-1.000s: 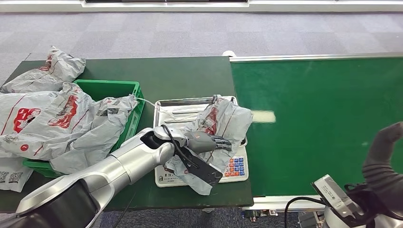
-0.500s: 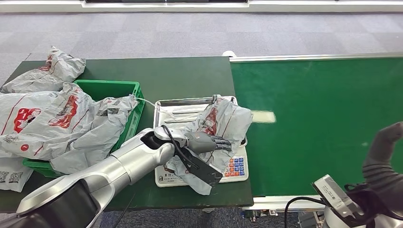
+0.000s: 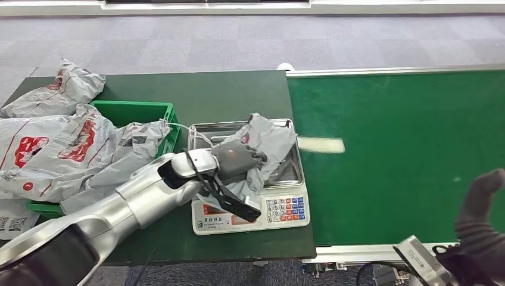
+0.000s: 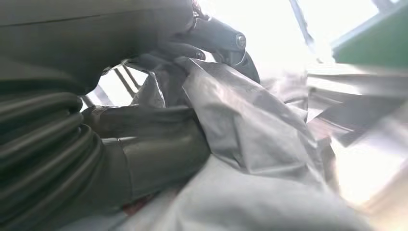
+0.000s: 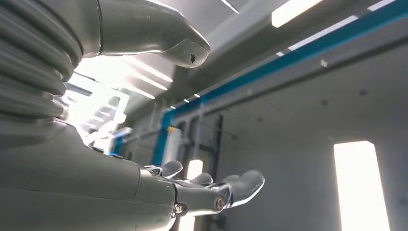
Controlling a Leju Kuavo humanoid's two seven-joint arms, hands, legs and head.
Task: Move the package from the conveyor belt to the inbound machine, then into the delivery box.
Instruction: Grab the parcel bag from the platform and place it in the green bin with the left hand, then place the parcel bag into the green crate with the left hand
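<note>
one grey package (image 3: 265, 143) gripped by left hand (image 3: 235, 159) fingers, one scale (image 3: 250, 208) under them, one green crate (image 3: 140, 113), about four more bags (image 3: 53, 149) piled in and around the crate.

You see grey carpet tiles (image 3: 196, 42) beyond the dark green table (image 3: 196, 89); overhead, ceiling light strips (image 5: 293, 12) glow beside a blue beam (image 5: 288, 57).

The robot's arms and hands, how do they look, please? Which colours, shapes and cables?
The left arm is a smooth silver tube with a black joint and a black cable at the wrist. The left hand is grey. The right hand has a grey ribbed cover and glossy silver-grey fingers.
</note>
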